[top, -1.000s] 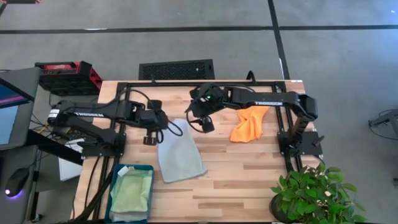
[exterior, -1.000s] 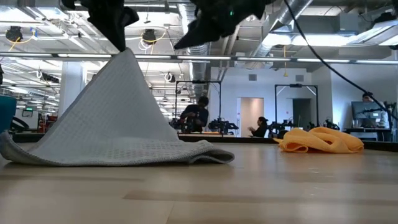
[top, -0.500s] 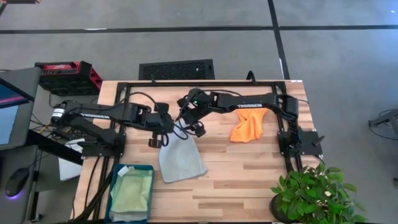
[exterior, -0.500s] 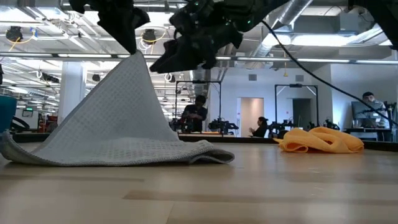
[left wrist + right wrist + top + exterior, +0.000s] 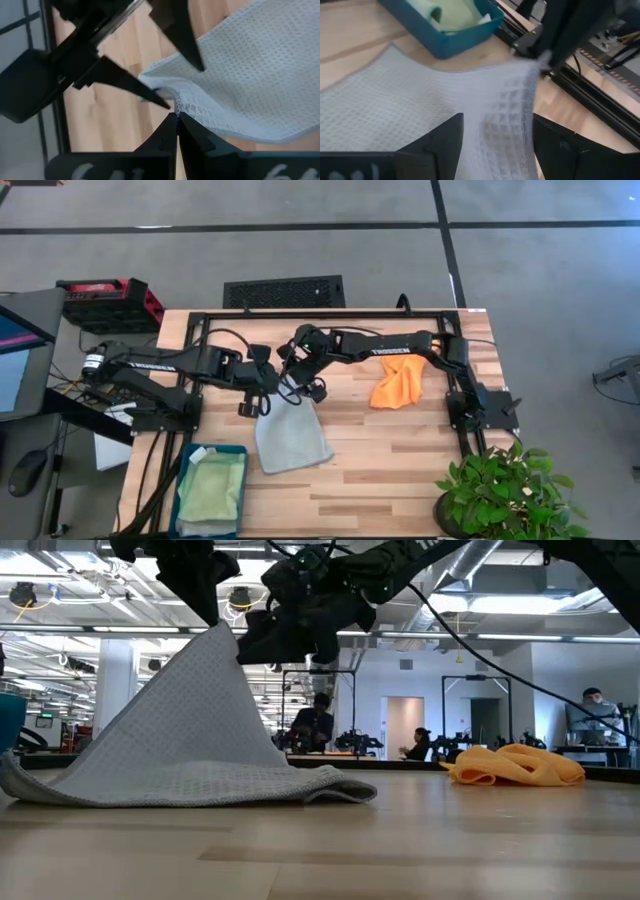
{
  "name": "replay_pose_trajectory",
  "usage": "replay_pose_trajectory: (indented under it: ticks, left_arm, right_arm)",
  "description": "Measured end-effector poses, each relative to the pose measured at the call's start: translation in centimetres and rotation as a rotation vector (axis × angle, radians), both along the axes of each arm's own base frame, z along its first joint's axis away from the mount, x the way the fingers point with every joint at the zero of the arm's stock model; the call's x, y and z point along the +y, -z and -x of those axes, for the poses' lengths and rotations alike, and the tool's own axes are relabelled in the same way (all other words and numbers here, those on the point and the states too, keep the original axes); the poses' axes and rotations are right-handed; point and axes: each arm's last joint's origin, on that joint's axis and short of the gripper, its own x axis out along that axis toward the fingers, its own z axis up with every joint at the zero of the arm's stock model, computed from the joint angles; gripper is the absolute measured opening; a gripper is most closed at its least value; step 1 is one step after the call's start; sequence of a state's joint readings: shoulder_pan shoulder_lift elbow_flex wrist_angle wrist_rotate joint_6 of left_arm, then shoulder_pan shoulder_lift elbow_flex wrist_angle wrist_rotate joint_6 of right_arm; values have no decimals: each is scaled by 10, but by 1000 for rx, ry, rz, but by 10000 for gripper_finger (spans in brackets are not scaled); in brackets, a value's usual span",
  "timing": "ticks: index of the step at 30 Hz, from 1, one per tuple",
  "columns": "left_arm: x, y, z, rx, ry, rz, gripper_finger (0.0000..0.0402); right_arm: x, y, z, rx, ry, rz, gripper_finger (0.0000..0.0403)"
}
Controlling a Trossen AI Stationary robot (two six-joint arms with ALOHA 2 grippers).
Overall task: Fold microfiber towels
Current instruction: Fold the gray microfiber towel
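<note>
Pale wooden desk point(image 5: 400, 450), my left gripper point(image 5: 262, 406) pinching a lifted corner of the grey-blue towel point(image 5: 291, 436), my right gripper point(image 5: 297, 385) spread wide just beside it, orange towel point(image 5: 399, 382) well apart.

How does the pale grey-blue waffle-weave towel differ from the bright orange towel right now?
The pale grey-blue waffle-weave towel is lifted by one corner into a tent shape; the bright orange towel lies crumpled. The left gripper pinches the grey-blue one; nothing touches the orange one. Both rest on the wooden table.
</note>
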State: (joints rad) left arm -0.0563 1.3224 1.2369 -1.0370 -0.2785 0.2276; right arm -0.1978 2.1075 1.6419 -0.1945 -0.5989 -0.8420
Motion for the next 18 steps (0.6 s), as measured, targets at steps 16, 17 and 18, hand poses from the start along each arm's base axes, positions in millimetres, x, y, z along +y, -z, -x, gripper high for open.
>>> replay_pose_trajectory:
  ticks: [16,17,18]
  left_arm:
    - [1,-29,2,-62,-54,4,0]
    - [1,-35,2,-74,-55,6,0]
    - [1,-40,3,-82,-55,6,0]
  right_arm:
    - [9,12,12,182,-62,-87,244]
    - [11,11,12,183,-65,-88,244]
    - [13,12,12,185,-69,-87,244]
